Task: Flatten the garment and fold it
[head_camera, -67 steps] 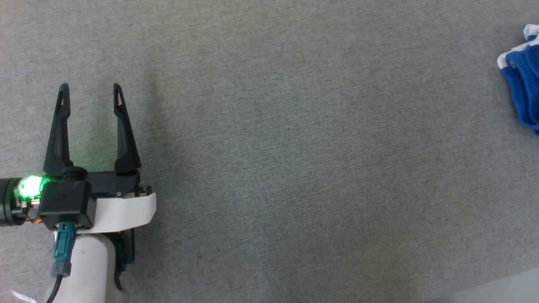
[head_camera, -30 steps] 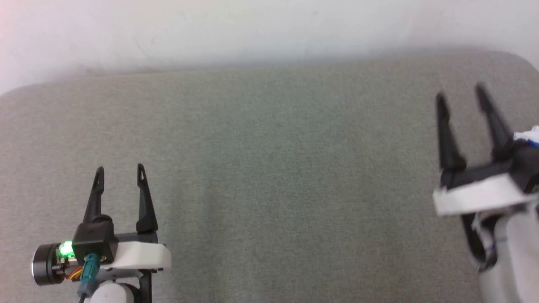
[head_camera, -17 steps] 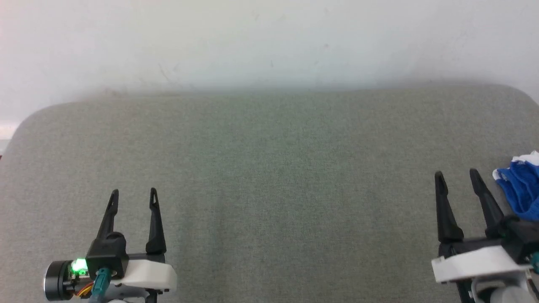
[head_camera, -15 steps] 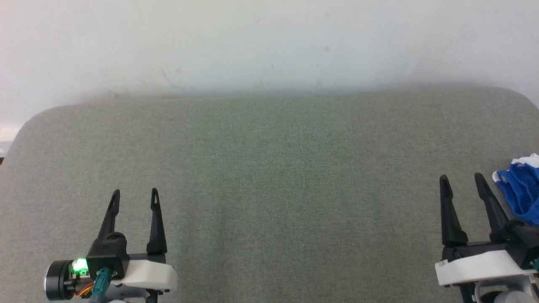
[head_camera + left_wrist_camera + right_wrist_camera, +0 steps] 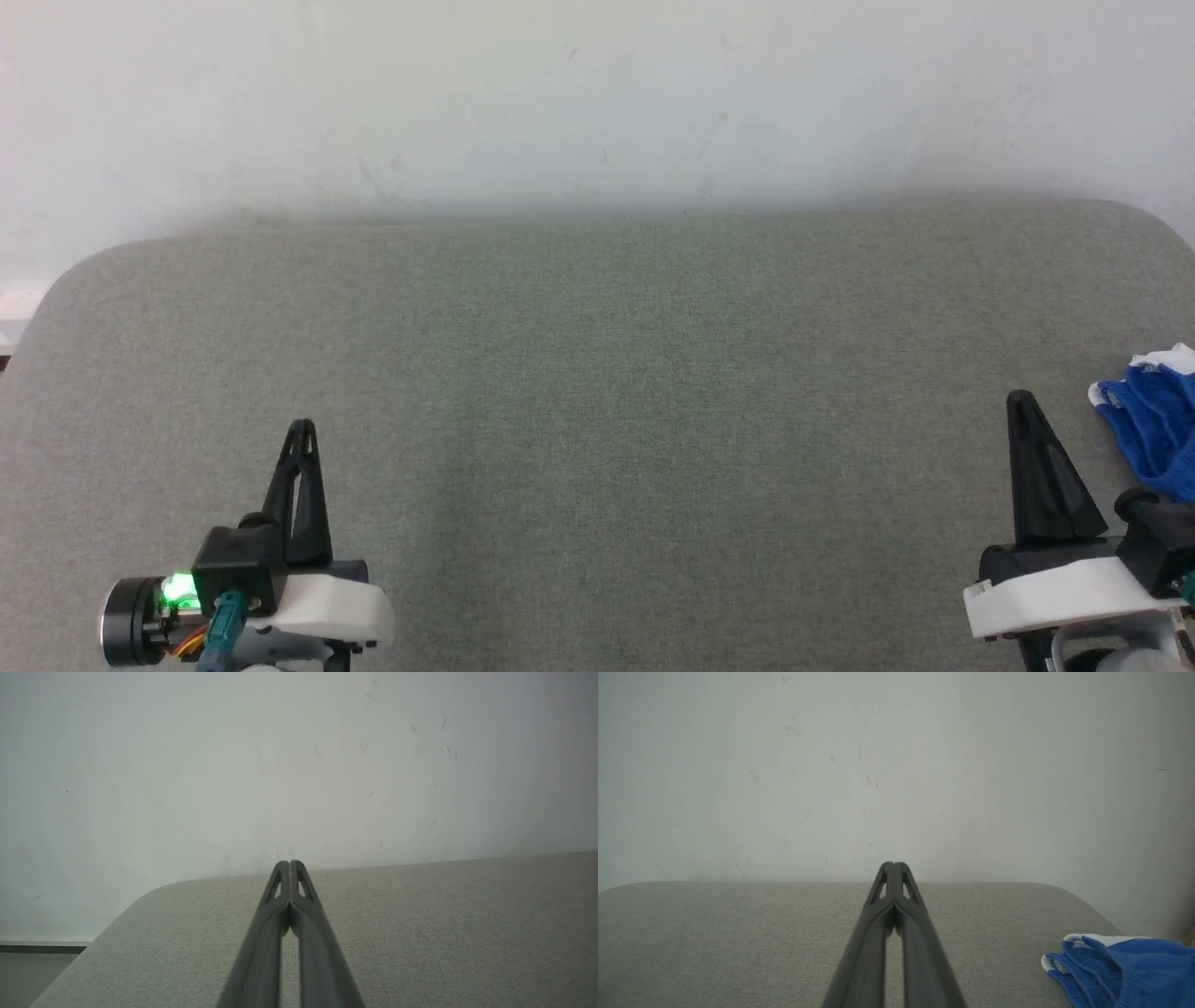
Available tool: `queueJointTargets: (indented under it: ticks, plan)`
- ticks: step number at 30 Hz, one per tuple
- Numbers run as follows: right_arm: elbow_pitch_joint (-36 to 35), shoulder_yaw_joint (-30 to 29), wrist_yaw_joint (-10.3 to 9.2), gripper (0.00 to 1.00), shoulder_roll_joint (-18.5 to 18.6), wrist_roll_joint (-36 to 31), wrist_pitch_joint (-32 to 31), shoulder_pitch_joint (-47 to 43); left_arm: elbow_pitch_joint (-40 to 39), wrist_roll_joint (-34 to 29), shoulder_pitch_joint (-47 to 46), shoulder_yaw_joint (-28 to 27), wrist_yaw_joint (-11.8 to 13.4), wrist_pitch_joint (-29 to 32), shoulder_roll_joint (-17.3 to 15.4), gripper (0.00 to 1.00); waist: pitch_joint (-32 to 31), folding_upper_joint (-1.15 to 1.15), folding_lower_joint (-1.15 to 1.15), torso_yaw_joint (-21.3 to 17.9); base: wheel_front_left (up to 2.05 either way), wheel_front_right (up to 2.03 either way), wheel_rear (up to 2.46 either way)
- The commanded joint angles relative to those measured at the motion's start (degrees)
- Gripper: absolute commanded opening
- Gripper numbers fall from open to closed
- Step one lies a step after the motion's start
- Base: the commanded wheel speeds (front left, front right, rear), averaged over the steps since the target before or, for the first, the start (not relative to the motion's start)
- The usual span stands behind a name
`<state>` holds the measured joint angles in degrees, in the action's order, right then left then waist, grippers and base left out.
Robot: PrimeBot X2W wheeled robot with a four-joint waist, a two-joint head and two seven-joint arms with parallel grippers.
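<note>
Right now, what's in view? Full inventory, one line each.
garment: 1, royal blue with white trim, bunched at the padded surface's right edge, right of the right tool, not held
padded surface: 1, grey fabric, rounded far corners, spans the head view
wall: 1, off-white, scuffed, behind the padded surface
green light: 1, lit, on the left wrist
left tool: 1, black, shut, lower left, holding nothing
right tool: 1, black, shut, lower right, holding nothing

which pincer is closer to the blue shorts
Right. The right pincer sits just left of the crumpled bright blue fabric shorts with white trim, not touching; the left pincer is far off to their left.
</note>
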<state>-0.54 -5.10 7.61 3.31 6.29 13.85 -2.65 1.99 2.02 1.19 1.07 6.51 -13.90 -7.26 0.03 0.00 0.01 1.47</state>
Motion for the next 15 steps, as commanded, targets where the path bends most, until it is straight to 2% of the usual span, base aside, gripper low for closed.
queueJointTargets:
  ticks: [1, 15]
  plan:
    - [0.02, 0.27, -0.01, 0.0, -0.04, -0.48, -0.33, 0.2, -0.14, -0.16, -0.09, -0.07, -0.49, 0.4, 0.3, 0.0, 0.0, 0.0, 0.0, -0.02, 0.0, 0.0, 0.0]
    - [0.09, 0.85, -0.02, 0.0, -0.09, -1.18, -1.97, 0.49, -0.36, -0.38, -0.22, -0.19, -1.22, 2.03, 0.79, 0.0, 0.0, 0.0, 0.0, -0.2, 0.0, 0.0, 0.0]
